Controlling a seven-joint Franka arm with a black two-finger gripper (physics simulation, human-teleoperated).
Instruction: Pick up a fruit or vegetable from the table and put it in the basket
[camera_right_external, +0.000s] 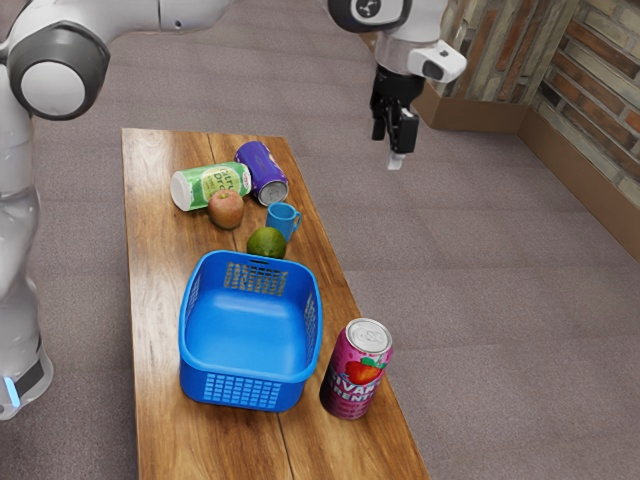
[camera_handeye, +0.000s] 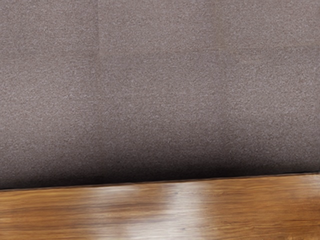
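In the exterior view, the hand (camera_right_external: 389, 148) is at the upper right of the frame, out past the edge of the surface (camera_right_external: 158, 320), apparently released, with nothing in its grasp. The apple (camera_right_external: 226, 209) sits at the upper left, close by the green can (camera_right_external: 212, 186). The lime (camera_right_external: 266, 243) is near the centre, between the blue cup (camera_right_external: 282, 220) and the basket (camera_right_external: 195, 388). Either would serve. The step in hand, I judge, is the approach: travel high until over the chosen fruit, then come straight down. For the apple, keep the can out of the closing path; for the lime, mind cup and rim. Close around its widest part, gently, since round things may roll.

In the wrist view, carpet (camera_handeye: 160, 90) spreads across the upper frame and wood along the bottom, so re-aim before descending.
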